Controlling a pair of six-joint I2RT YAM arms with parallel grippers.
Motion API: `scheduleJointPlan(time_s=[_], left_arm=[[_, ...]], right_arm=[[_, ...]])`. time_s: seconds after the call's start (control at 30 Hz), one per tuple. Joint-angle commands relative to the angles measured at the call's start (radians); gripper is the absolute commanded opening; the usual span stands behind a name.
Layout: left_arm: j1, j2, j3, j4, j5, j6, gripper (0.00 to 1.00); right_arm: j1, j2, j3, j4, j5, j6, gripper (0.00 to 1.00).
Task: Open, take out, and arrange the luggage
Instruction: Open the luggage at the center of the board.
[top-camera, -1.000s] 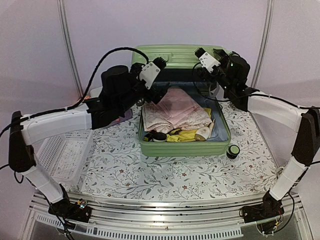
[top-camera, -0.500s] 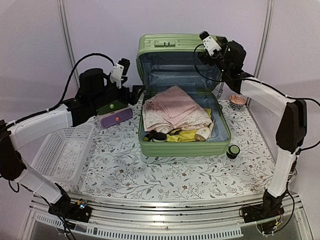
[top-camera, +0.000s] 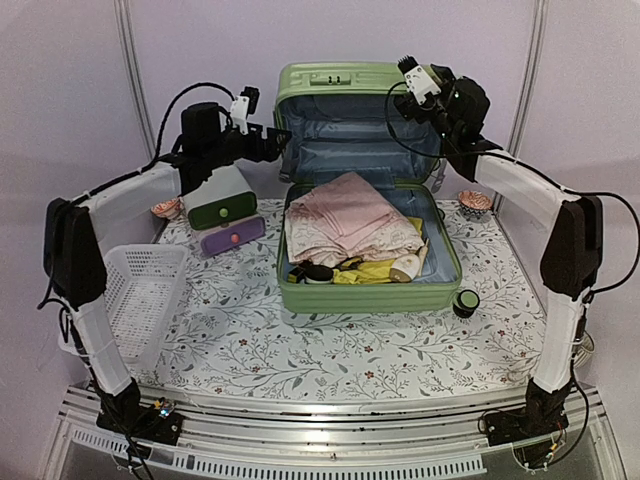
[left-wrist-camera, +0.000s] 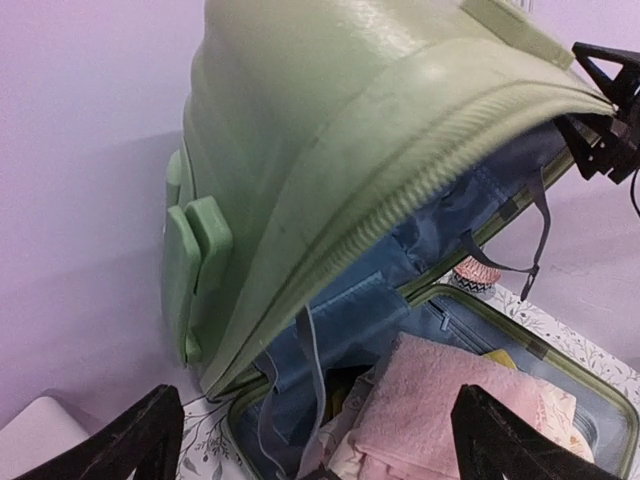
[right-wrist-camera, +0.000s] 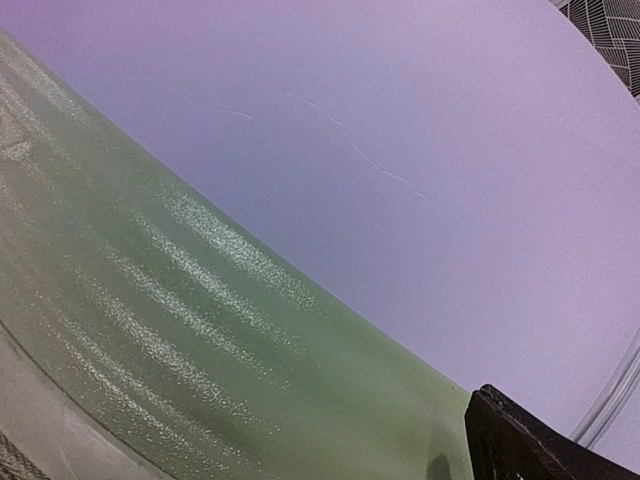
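Floral-print table (top-camera: 300, 350) carries the large light-green hard-shell suitcase (top-camera: 370, 295) at centre, lid upright. The left end effector (top-camera: 274, 140) at ten o'clock and the right end effector (top-camera: 402, 100) at one o'clock are both spread apart.

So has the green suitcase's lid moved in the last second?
Yes. The lid of the luggage has swung up and back: a second ago it hung low over the pink clothes, now it stands upright behind them, lining fully showing.
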Motion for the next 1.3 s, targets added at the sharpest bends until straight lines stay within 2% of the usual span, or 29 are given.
scheduleJointPlan(time_s=[0.0,0.13,0.37,0.6,1.03,1.13,1.27], left_arm=[[0.021,0.115,0.170,-0.021,0.077,-0.047,0.95],[0.034,0.253,0.327,-0.034,0.107,-0.078,0.95],[0.050,0.407,0.567,-0.090,0.126,-0.141,0.93],[0.054,0.426,0.573,-0.069,0.119,-0.150,0.93],[0.059,0.392,0.511,-0.048,0.144,-0.155,0.93],[0.059,0.378,0.486,-0.044,0.153,-0.153,0.93],[0.060,0.363,0.463,-0.037,0.157,-0.149,0.93]], right_arm=[[-0.016,0.048,-0.030,0.012,-0.049,-0.024,0.99],[-0.016,0.028,-0.079,0.055,-0.052,-0.069,0.99],[-0.016,-0.109,-0.308,0.192,-0.131,-0.062,0.99],[-0.016,-0.274,-0.506,0.254,-0.215,-0.006,0.99],[-0.020,-0.519,-0.796,0.214,-0.261,0.156,0.99],[-0.035,-0.550,-0.818,0.173,-0.265,0.249,0.99],[-0.091,-0.566,-0.785,0.078,-0.311,0.480,0.99]])
